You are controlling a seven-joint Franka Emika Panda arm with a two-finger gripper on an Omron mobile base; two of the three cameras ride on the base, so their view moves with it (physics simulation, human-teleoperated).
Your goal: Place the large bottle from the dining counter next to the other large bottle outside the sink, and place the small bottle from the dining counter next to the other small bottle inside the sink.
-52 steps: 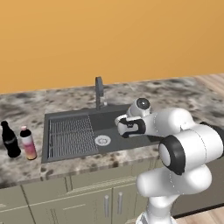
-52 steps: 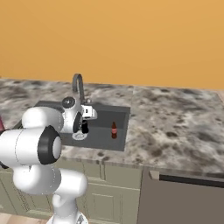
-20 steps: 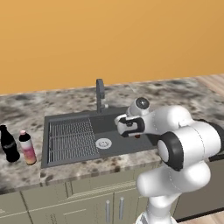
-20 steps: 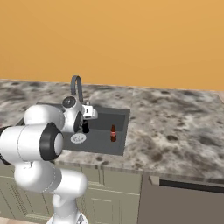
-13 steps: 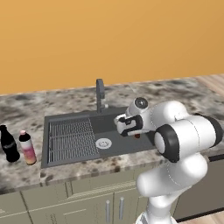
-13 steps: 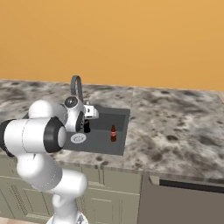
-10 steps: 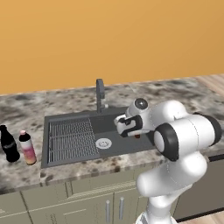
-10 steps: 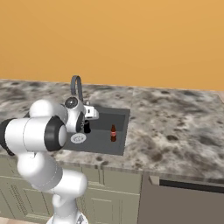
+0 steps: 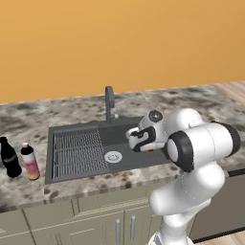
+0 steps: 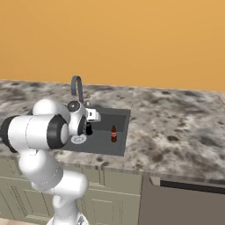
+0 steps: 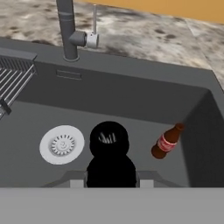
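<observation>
Base stands still; jaws clamp the small bottle (image 11: 109,153), its label unreadable.

Sink (image 11: 131,100) matt dark grey; counter (image 10: 176,127) speckled polished stone.

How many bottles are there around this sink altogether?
4. A tall dark bottle and a pink bottle stand on the counter beside the sink; a small red bottle and a small dark bottle are inside it.

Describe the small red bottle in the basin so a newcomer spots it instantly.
Find the dark grey sink set in the marble counter. On its floor, near the wall farthest from the ribbed rack, stands the small red bottle with a dark top. The bottle beside it is black.
</observation>
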